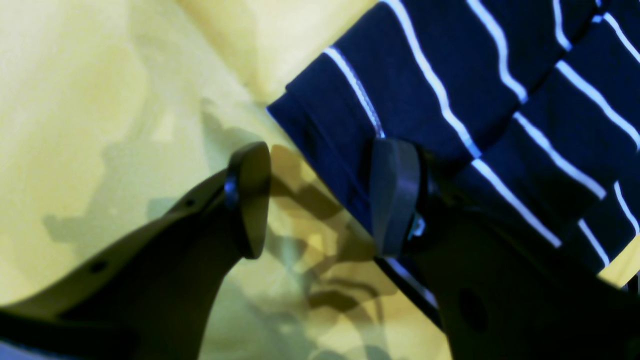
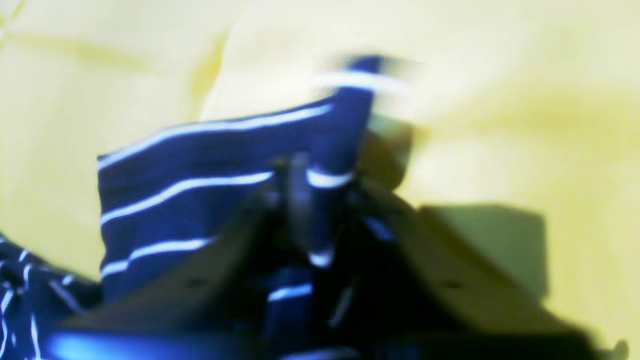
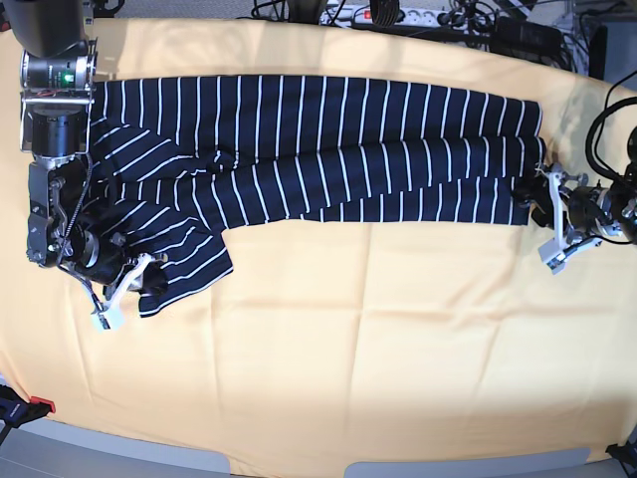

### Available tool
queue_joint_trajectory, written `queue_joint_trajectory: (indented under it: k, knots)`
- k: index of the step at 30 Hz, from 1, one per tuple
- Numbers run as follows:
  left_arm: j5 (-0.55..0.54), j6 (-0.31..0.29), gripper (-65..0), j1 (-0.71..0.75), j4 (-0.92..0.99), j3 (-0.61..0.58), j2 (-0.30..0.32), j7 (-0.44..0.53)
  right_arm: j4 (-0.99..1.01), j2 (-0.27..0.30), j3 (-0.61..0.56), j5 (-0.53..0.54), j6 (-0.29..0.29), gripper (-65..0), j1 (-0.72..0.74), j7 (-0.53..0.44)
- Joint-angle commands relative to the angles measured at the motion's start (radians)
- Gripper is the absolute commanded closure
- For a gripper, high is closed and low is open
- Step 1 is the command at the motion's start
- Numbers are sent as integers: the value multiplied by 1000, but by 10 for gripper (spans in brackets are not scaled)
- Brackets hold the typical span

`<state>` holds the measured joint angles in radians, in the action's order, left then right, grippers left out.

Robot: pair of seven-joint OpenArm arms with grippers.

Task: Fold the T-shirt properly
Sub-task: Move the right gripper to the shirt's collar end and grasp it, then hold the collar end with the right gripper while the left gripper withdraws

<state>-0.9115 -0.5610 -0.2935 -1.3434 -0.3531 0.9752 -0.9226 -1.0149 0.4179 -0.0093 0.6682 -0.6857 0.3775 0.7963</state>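
The dark navy T-shirt (image 3: 328, 149) with thin white stripes lies stretched sideways across the far half of the yellow table. My left gripper (image 3: 549, 219) is at its right end. In the left wrist view this gripper (image 1: 322, 197) is open; one finger pad (image 1: 395, 195) rests over the shirt's hemmed edge (image 1: 440, 60) and the other is over bare yellow cloth. My right gripper (image 3: 131, 283) is at the shirt's lower left flap. In the blurred right wrist view it (image 2: 310, 205) is shut on a bunched fold of the striped cloth (image 2: 200, 200).
A yellow cloth (image 3: 348, 349) covers the table. Cables and a power strip (image 3: 398, 15) lie along the far edge. The right arm's motor column (image 3: 55, 90) stands over the shirt's left end. A clamp (image 3: 20, 408) sits at the near left corner.
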Motion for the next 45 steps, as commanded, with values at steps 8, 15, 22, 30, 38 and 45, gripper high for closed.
queue_joint_trajectory:
  k: [8,15,22,30,38,45]
  knots:
    - [-13,0,-325,-14,-3,10,11,11,-230,96,4,447,-12,-23,15,397]
    - [-13,-8,-325,-14,-3,10,-6,29,-537,175,4,815,-12,0,-121,600]
    - [-13,-8,-325,-14,-3,10,-6,29,-806,291,5,815,-12,0,-323,600]
    - [-12,-8,-325,-14,-3,10,-5,28,-921,372,5,815,-12,0,-504,600]
    - [-5,-8,-325,-14,-3,10,-5,29,-955,517,5,815,-12,0,-583,600]
    - [-5,-35,-325,-14,-3,10,-5,25,-948,544,4,815,-12,0,-618,600]
